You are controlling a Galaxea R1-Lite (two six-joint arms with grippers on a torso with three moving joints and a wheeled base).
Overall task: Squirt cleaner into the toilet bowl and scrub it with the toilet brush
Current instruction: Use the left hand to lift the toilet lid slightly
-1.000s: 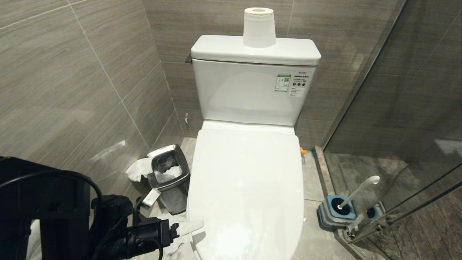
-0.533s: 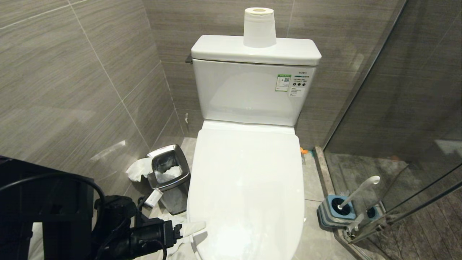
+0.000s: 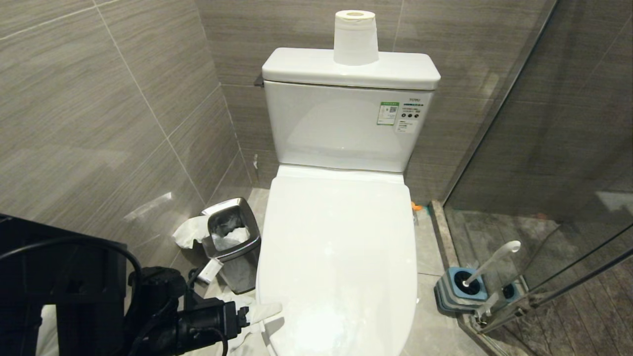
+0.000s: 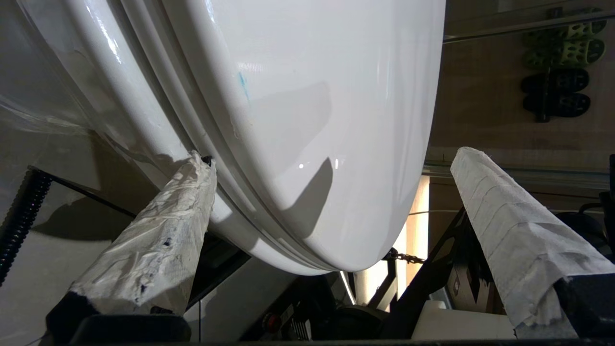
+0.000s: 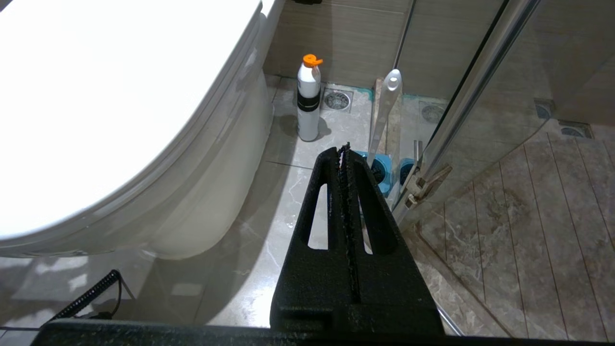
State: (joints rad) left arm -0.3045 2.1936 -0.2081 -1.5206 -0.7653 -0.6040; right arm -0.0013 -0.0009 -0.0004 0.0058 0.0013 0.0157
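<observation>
The toilet bowl (image 3: 341,257) stands in the middle with its white lid down, so the inside is hidden. My left gripper (image 3: 267,319) is at the lid's front left edge, open, its white-wrapped fingers (image 4: 163,240) straddling the rim of the lid (image 4: 312,96): one tip sits at the seam under it, the other stands off above. On the floor to the right, the toilet brush (image 3: 494,259) stands in its blue-and-grey holder (image 3: 457,289). The cleaner (image 5: 308,98) stands upright on the floor by the toilet's base. My right gripper (image 5: 343,149) hangs shut and empty above the floor, near the brush handle (image 5: 387,105).
A steel bin (image 3: 232,242) with crumpled paper sits left of the toilet, close to the tiled wall. A paper roll (image 3: 354,37) stands on the cistern. A glass shower door (image 3: 544,198) closes off the right side just behind the brush holder.
</observation>
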